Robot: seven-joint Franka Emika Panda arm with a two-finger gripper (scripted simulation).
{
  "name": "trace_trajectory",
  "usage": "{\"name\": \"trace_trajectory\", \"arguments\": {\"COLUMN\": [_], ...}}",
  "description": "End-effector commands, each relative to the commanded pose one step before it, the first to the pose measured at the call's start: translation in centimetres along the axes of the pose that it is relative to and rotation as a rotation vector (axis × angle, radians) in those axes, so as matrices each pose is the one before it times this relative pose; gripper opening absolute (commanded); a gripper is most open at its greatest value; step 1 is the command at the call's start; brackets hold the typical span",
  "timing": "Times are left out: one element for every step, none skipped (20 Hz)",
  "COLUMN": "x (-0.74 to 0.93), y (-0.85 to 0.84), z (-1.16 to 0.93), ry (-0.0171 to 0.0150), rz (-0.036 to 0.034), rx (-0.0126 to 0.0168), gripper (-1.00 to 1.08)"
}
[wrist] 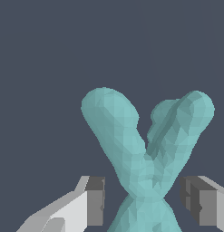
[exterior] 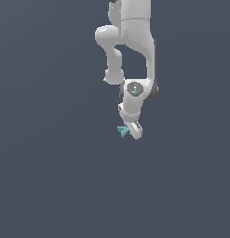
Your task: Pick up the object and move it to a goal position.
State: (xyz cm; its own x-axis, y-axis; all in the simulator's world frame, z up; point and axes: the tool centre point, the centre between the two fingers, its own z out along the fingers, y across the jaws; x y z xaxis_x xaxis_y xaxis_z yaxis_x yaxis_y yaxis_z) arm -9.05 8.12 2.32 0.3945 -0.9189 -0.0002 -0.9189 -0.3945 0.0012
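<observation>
Straddling object [wrist: 147, 154], pincer [wrist: 143, 199] tips cropped.

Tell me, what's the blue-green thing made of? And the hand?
It is a simulator's render, so only guesses. The piece looks like matte plastic or rubber: flat teal, no shine. The hand looks like glossy white plastic with dull grey pads.

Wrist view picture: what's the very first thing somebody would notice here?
The big teal branching piece with rounded prongs fills the middle of the wrist view, sitting between the white gripper, whose grey-padded fingers stand apart on either side of its stem without touching it. In the exterior view, the same piece looks tiny, poking out beside the tip of the white robot arm that hangs down against a plain dark grey background.
</observation>
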Motion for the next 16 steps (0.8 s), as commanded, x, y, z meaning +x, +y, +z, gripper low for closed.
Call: {"name": "trace_trajectory", "arguments": {"x": [0.002, 0.0, 0.0, 0.0, 0.0, 0.0, 0.0, 0.0, 0.0, 0.048, 0.001, 0.004, 0.006, 0.009, 0.011, 0.014], "y": [-0.044, 0.0, 0.0, 0.0, 0.0, 0.0, 0.0, 0.0, 0.0, -0.005, -0.018, -0.053, -0.088, -0.124, -0.159, -0.195], "z": [0.063, 0.0, 0.0, 0.0, 0.0, 0.0, 0.0, 0.0, 0.0, -0.037, -0.018, -0.053, -0.089, -0.125, -0.16, -0.196], "ry": [0.00016, 0.0, 0.0, 0.0, 0.0, 0.0, 0.0, 0.0, 0.0, 0.00002, 0.0, 0.0, 0.0, 0.0, 0.0, 0.0], "rz": [-0.00002, 0.0, 0.0, 0.0, 0.0, 0.0, 0.0, 0.0, 0.0, 0.00069, 0.0, 0.0, 0.0, 0.0, 0.0, 0.0], "rx": [0.00105, 0.0, 0.0, 0.0, 0.0, 0.0, 0.0, 0.0, 0.0, 0.00069, 0.0, 0.0, 0.0, 0.0, 0.0, 0.0], "gripper": [-1.0, -1.0, -1.0, -1.0, -1.0, -1.0, -1.0, -1.0, -1.0, -1.0, -1.0, -1.0, -1.0, -1.0, -1.0, -1.0]}}
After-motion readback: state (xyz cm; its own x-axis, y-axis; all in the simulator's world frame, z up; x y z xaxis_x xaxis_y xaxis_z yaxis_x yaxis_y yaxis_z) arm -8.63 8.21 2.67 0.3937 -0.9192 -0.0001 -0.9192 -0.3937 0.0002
